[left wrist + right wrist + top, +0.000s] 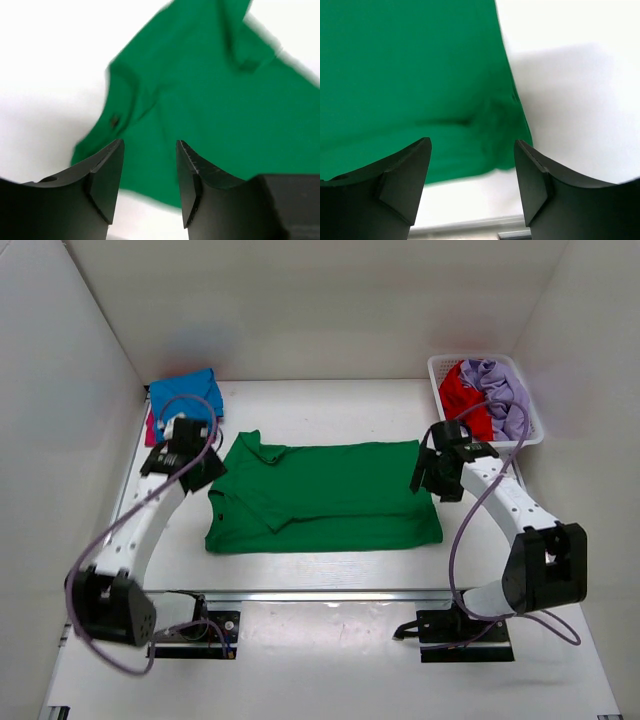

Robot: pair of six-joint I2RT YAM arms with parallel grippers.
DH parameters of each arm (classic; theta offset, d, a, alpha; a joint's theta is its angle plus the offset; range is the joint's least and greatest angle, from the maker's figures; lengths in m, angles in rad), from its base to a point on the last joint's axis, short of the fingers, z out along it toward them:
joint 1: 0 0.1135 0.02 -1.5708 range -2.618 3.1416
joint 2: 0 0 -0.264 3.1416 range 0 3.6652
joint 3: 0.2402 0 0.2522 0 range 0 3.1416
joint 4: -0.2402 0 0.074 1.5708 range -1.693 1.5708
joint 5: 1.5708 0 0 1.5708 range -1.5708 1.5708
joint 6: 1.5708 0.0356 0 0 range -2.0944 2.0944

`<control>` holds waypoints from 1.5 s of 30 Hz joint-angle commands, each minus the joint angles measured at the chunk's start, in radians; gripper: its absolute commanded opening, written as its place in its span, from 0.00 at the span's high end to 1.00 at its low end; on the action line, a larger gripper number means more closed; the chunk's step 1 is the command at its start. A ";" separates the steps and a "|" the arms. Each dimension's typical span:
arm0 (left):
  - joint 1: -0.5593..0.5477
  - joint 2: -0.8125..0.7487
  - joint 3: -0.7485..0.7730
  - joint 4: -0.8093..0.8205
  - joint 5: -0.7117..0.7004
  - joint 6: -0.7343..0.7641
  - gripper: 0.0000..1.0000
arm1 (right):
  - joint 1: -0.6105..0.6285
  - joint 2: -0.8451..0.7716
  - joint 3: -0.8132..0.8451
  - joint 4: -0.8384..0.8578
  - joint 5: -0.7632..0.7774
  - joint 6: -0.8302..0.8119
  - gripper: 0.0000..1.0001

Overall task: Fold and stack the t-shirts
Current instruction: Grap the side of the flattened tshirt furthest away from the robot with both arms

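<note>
A bright green t-shirt lies folded lengthwise in the middle of the table, collar end to the left. It also shows in the left wrist view and in the right wrist view. My left gripper hovers open and empty over the shirt's left end. My right gripper hovers open and empty over the shirt's right edge. A folded blue t-shirt lies on a magenta-pink one at the back left. A red t-shirt and a lilac t-shirt lie crumpled in the basket.
A white plastic lattice basket stands at the back right corner. White walls enclose the table on the left, back and right. A metal rail runs along the near edge in front of the arm bases.
</note>
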 commanded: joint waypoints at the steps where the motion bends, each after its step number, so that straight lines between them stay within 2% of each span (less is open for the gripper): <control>1: -0.009 0.220 0.176 0.119 -0.072 0.019 0.44 | 0.009 0.060 0.072 0.140 0.070 0.060 0.36; 7: -0.016 0.593 0.477 0.122 -0.102 0.025 0.45 | 0.040 0.153 0.129 0.233 0.141 0.111 0.38; 10: -0.012 0.722 0.592 0.128 -0.089 0.017 0.45 | 0.051 0.189 0.138 0.304 0.179 0.126 0.39; 16: -0.021 0.952 0.873 0.038 -0.066 -0.006 0.44 | 0.054 0.283 0.205 0.323 0.176 0.123 0.38; 22: -0.027 1.120 1.093 -0.040 -0.031 -0.016 0.41 | 0.051 0.312 0.224 0.324 0.164 0.109 0.39; 25: -0.026 1.219 1.249 -0.128 -0.037 -0.012 0.41 | 0.046 0.312 0.216 0.323 0.170 0.105 0.39; 26: -0.030 1.270 1.336 -0.195 -0.043 -0.018 0.43 | 0.048 0.314 0.224 0.333 0.174 0.103 0.39; 29: -0.044 1.486 1.764 -0.404 -0.034 -0.012 0.43 | 0.038 0.317 0.222 0.336 0.167 0.105 0.39; 31: -0.042 1.445 1.626 -0.371 0.006 -0.018 0.45 | 0.031 0.323 0.227 0.339 0.165 0.102 0.39; 32: -0.045 1.454 1.642 -0.396 -0.008 -0.016 0.45 | 0.034 0.323 0.227 0.335 0.167 0.102 0.39; 33: -0.047 1.503 1.753 -0.427 -0.013 -0.012 0.45 | 0.034 0.323 0.228 0.336 0.170 0.097 0.39; 34: -0.046 1.525 1.786 -0.453 -0.008 -0.022 0.47 | 0.034 0.324 0.231 0.329 0.167 0.100 0.38; 35: -0.050 1.497 1.710 -0.441 0.004 -0.018 0.47 | 0.035 0.324 0.224 0.332 0.168 0.100 0.38; 37: -0.049 1.535 1.792 -0.485 -0.005 -0.026 0.47 | 0.031 0.323 0.227 0.330 0.159 0.099 0.38; 42: -0.062 1.510 1.788 -0.533 -0.072 -0.018 0.47 | 0.034 0.315 0.211 0.341 0.153 0.102 0.38; 45: -0.055 1.474 1.789 -0.554 -0.046 -0.015 0.49 | 0.038 0.309 0.211 0.343 0.154 0.102 0.38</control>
